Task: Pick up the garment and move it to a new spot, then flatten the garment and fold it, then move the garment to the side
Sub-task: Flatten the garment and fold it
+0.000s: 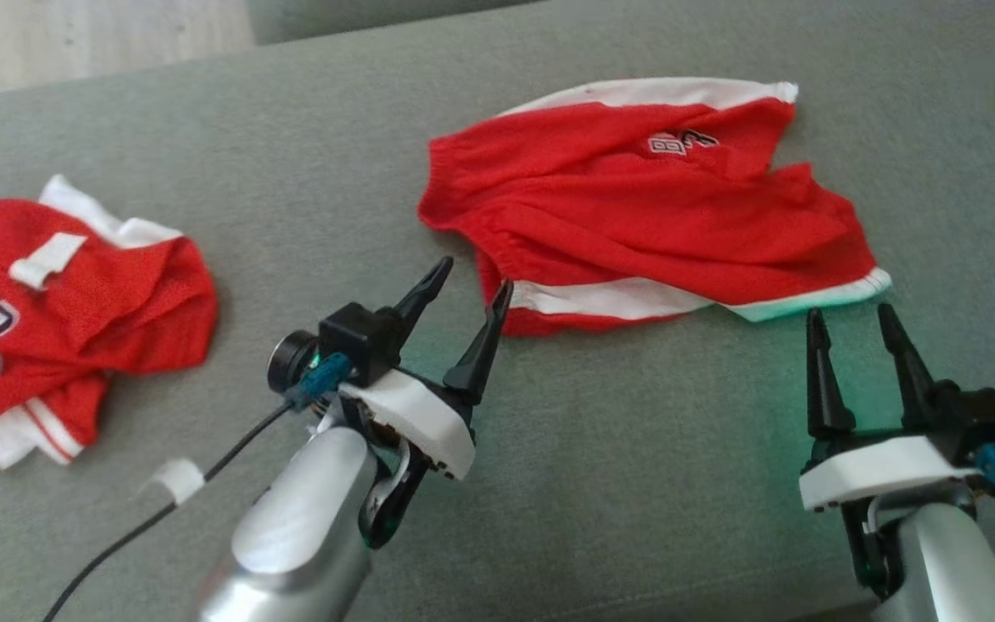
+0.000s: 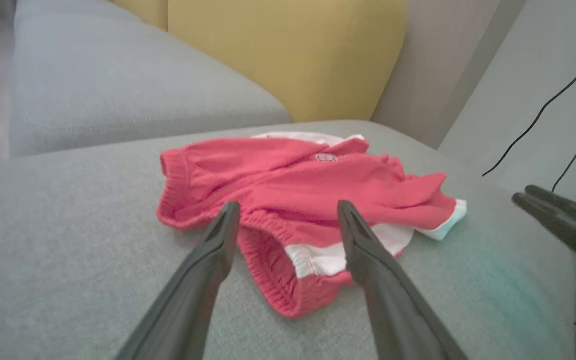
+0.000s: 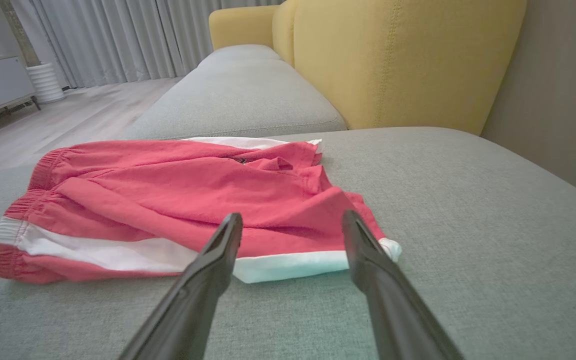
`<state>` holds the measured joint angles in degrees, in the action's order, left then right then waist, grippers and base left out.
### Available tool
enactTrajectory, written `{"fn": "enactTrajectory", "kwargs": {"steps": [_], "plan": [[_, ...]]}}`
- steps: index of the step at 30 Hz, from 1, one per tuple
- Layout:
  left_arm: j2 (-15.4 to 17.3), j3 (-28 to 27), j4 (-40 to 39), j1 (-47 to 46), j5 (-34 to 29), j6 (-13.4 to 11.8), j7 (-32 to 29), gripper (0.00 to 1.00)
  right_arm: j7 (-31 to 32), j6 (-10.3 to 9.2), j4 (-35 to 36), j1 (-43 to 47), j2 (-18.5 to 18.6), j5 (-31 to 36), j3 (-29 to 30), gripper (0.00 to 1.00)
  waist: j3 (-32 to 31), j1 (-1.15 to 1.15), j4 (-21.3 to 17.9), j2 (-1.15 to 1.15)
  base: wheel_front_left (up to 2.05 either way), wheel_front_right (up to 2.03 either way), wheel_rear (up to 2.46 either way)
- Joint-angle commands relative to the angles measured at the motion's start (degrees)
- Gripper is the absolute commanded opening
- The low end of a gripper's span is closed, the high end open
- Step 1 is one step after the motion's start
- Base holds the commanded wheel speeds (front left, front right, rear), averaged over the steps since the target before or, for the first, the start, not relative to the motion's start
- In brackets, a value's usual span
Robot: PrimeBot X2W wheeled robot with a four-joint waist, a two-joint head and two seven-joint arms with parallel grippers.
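Shorts (image 1: 653,207), red with white bands and a small badge. Lie rumpled and not yet flat, stretchy waist to the left and leg ends to the right, as seen from the head. Rest on a grey seat (image 1: 592,484), right under the shorts.

Left gripper (image 1: 476,274). Hangs at the near left corner of the shorts, right by the stretchy waist. Stands with both dark fingers spread wide apart. Pinches nothing. Points at the waist corner, with one tip at the very edge of the shorts and the other tip just off to the left of them. Hard to tell if that first tip touches the cloth.

Right gripper (image 1: 848,311). Hangs just in front of the near right corner of the shorts, by the white hem. Stands spread wide apart too. Pinches nothing. Has both tips close to the hem but not on it.

Red top (image 1: 74,311) with white trim and big numbers. Lies bunched up well to the left of the shorts, apart from them.

Yellow back cushion (image 2: 288,55). Stands behind the shorts, at the far side.

Black cable (image 1: 243,442). Runs from the left arm, to the near left of the shorts, well apart from them.
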<state>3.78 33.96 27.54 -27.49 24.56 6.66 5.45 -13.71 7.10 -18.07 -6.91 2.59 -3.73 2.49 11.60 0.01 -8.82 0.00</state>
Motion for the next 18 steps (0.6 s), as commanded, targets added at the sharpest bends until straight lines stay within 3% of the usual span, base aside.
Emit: {"fn": "enactTrajectory", "kwargs": {"steps": [1, 18], "plan": [[0.06, -0.67, 0.23, -2.87, 0.66, 0.38, -0.85, 1.0, -0.84, 0.39, 2.14, -2.56, 0.29, -0.59, -1.41, 1.0, 1.71, -0.01, -1.8, 0.0, 0.0, 0.0, 0.0], [-0.03, 3.4, 9.59, -8.74, 3.82, 0.78, -0.9, 1.0, -1.25, 0.39, 2.03, -3.97, 0.29, -2.28, -1.82, 1.0, 5.18, -0.01, -5.09, 0.0, 0.0, 0.0, 0.0]]}}
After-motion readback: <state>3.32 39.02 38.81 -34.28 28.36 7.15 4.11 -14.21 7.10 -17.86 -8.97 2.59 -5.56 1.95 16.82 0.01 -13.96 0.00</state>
